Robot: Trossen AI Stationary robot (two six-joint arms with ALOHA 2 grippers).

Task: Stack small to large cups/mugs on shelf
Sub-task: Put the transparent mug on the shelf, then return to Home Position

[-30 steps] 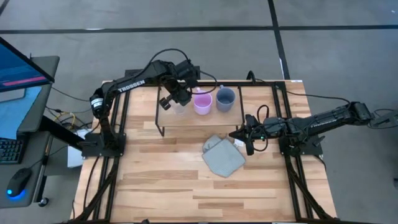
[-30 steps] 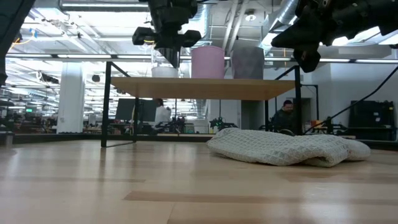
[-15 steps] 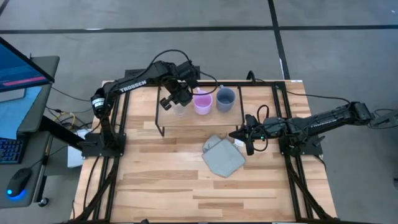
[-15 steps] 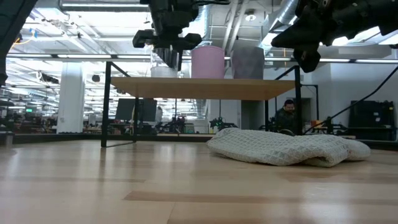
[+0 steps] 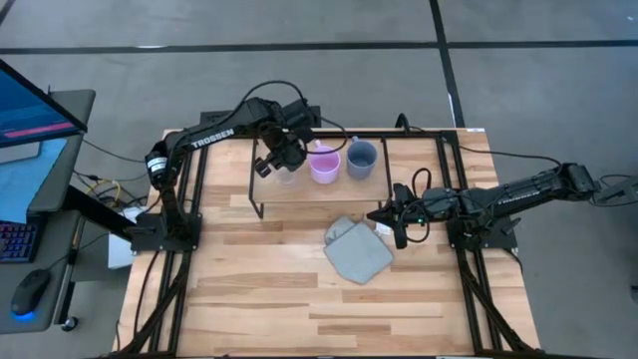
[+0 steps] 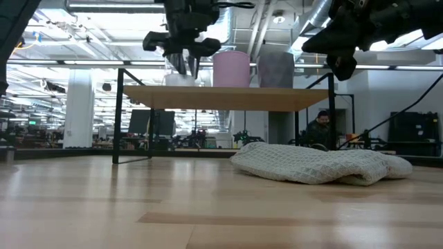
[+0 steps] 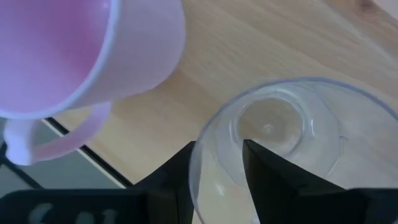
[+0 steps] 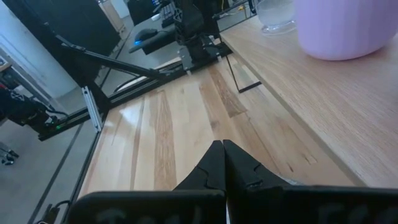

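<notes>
Status at the low light wooden shelf on black wire legs [image 6: 228, 98]: all three vessels stand on its board in one row. The tiny clear glass cup [image 7: 273, 149] is at one end, the pink-lilac mug with handle [image 5: 324, 163] stands just beside it in the middle, and the blue-grey mug with handle [image 5: 361, 159] is on the pink mug's far side. Judged by that order, small to large, the arrangement appears essentially complete.

My left gripper [image 6: 182, 58] hangs directly over the glass cup. In the left wrist view my two dark fingers [image 7: 264, 171] stand apart, one to either side of the cup's near wall, and I cannot confirm any contact with the glass. I judge the cup released, resting on the board by itself.

My right gripper [image 5: 391, 221] waits off the shelf, above the edge of the crumpled grey-green cloth [image 5: 357, 250] on the slatted wooden tabletop [image 5: 269, 289], fingers pressed together on nothing.

Remaining: lifting my left arm clear without tipping the glass.
</notes>
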